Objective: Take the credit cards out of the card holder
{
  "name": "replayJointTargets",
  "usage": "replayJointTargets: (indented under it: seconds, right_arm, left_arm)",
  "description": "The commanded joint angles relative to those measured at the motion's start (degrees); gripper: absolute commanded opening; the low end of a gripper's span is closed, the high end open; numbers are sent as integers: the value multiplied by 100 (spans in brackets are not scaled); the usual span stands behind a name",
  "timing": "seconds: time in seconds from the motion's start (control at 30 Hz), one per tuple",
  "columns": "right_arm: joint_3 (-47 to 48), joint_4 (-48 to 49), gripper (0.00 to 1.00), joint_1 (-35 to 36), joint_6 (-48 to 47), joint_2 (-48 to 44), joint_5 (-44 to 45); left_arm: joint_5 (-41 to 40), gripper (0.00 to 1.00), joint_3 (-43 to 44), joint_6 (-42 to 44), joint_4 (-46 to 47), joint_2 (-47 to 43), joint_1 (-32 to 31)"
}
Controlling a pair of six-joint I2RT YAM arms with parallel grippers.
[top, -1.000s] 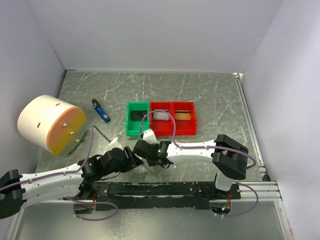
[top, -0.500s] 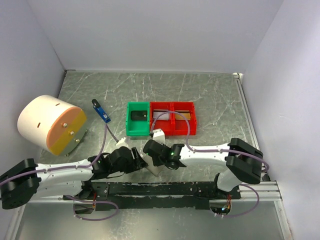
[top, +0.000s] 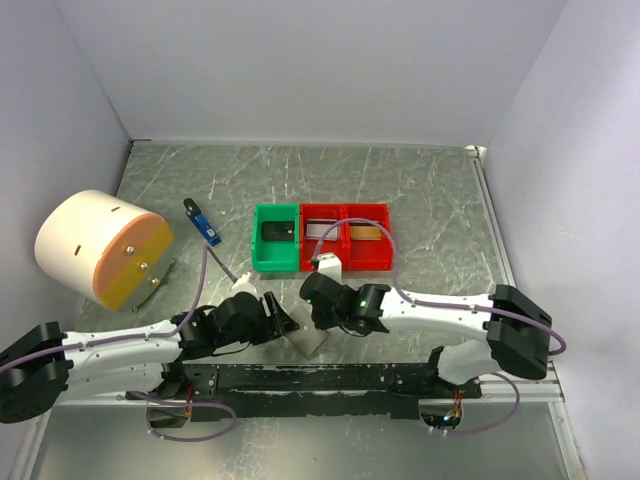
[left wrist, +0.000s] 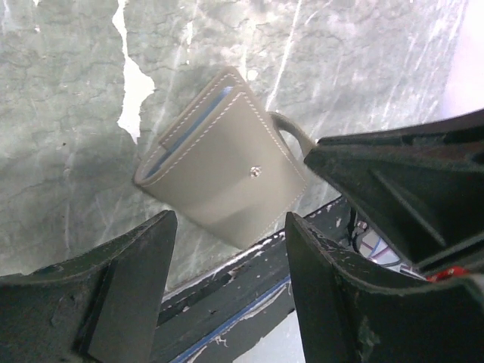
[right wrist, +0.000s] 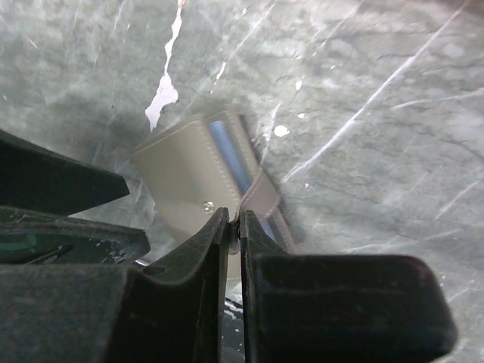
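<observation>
The card holder (top: 312, 339) is a small grey stitched wallet lying closed on the marbled table by the front rail, also seen in the left wrist view (left wrist: 224, 170) and the right wrist view (right wrist: 181, 181). A pale blue edge (right wrist: 229, 153) shows in its open side; I cannot tell whether it is a credit card. My right gripper (right wrist: 234, 219) is shut on the holder's grey strap (right wrist: 261, 198). My left gripper (left wrist: 227, 219) stands open just left of the holder, not touching it. In the top view both grippers, left (top: 283, 320) and right (top: 316, 312), meet over it.
A green tray (top: 258, 240) and two joined red trays (top: 345, 262) sit behind the grippers, each with a flat card-like piece inside. A blue-and-black gadget (top: 203, 224) and a large white-and-orange drum (top: 100, 248) stand at the left. A black rail (top: 320, 380) runs along the front edge.
My right gripper has closed on the holder's strap and its arm has stretched out to the right. My left gripper has opened wider and shifted slightly right.
</observation>
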Motion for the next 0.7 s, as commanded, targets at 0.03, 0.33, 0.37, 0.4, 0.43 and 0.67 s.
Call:
replayJointTargets:
  seconds: [0.03,0.33,0.37,0.4,0.43,0.67]
  right_arm:
    - [-464,326,9,-552,-138,-568,-688]
    - [-1690,1093,12,-1707,-103,-1663,-2037]
    - [-1753,1028,13,-1796,-78,-1726,-2017]
    - [-1813,980,14,-1877,-64,-1756,-2005]
    - [-1867,939,14,-1940,-46,-1764,-1969]
    - [-1968,755,17,-2044,-87,-1436,-1640]
  left_arm:
    - [-95,71,45,13,-166,-322,-50]
    - [5,72,-23,31,-169,-408,-59]
    - [16,72,-25,39,-138,-384,-52]
    - [30,72,-19,48,-122,-351,-58]
    - [46,72,-6,58,-93,-308,-56]
    - [142,72,197,146,-31,53,-59]
